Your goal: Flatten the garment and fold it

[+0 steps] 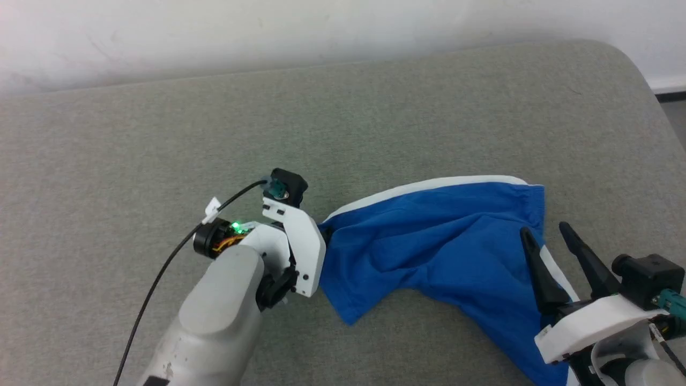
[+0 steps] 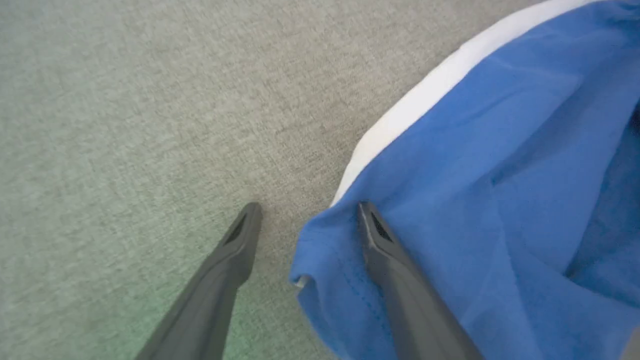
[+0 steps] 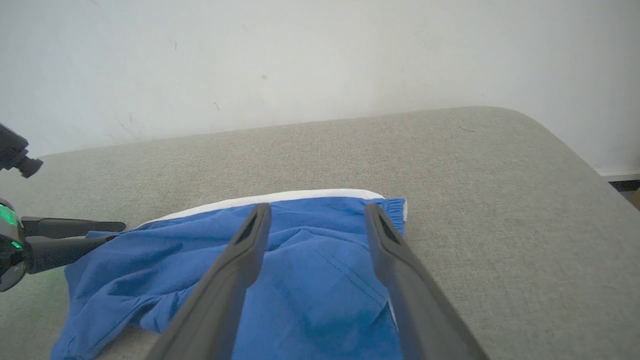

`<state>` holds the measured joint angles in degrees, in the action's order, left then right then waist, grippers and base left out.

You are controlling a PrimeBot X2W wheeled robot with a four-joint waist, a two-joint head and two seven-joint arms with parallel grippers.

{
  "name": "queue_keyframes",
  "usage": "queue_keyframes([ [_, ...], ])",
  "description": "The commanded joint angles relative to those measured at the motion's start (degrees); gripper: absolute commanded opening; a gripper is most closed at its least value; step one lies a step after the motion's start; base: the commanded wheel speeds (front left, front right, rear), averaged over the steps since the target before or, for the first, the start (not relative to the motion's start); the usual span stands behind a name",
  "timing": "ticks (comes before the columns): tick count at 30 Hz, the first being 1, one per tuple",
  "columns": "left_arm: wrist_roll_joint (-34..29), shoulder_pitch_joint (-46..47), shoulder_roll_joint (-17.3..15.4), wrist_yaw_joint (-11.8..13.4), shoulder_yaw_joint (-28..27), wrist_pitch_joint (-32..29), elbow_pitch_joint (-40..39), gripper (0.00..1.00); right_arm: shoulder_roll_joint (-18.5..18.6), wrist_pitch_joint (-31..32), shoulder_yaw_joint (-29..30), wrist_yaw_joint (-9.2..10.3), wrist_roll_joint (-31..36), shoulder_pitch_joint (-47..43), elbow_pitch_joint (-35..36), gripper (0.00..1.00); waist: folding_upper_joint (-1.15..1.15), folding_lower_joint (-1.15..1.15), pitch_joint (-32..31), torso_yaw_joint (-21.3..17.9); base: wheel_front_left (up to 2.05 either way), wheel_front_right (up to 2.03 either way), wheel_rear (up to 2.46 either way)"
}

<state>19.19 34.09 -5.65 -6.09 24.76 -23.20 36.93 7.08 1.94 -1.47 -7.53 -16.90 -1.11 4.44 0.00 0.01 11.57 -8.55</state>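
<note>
The blue garment (image 1: 429,241) lies crumpled on the grey padded surface (image 1: 161,134), with its white band (image 1: 429,186) along the far edge. My left gripper (image 2: 308,207) is open at the garment's left corner. One of its fingers (image 2: 395,270) rests over the blue fabric (image 2: 500,200) and the other over bare surface. In the head view its wrist housing (image 1: 300,241) covers the fingers. My right gripper (image 1: 545,229) is open above the garment's right part, with nothing held. In the right wrist view the right gripper (image 3: 317,207) points at the garment (image 3: 310,280) near its gathered end, and the left gripper (image 3: 117,232) shows at the left.
A white wall (image 1: 321,32) stands behind the padded surface. The surface's rounded right edge (image 1: 643,80) drops to a dark floor strip (image 1: 672,96). A black cable (image 1: 161,279) runs from my left wrist along the forearm.
</note>
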Motion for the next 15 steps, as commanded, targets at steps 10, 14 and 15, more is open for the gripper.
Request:
queue_keyframes([
  [10, 1.3, -0.6, -0.9, -1.4, 14.3, -15.1, 6.6, 0.00, -0.5, 0.0, 0.6, 0.04, -1.8, 0.4, -2.0, 1.00, 0.00, -0.01, 1.2, -2.8, 0.00, 0.00, 0.00],
  [14, 5.1, -1.0, -4.2, -1.4, 20.5, -16.5, 2.1, 0.00, -0.4, 0.3, 1.1, 0.04, -2.2, 0.8, -2.0, 1.00, 0.00, -0.01, 0.4, -2.0, 0.00, 0.00, 0.00],
  [15, 5.1, -0.7, -5.3, -1.4, 20.6, -15.3, 1.1, 0.00, -0.3, 0.5, 1.2, 0.04, -2.2, 1.0, -2.1, 1.00, 0.00, -0.01, 0.2, -1.7, 0.00, 0.00, 0.00],
])
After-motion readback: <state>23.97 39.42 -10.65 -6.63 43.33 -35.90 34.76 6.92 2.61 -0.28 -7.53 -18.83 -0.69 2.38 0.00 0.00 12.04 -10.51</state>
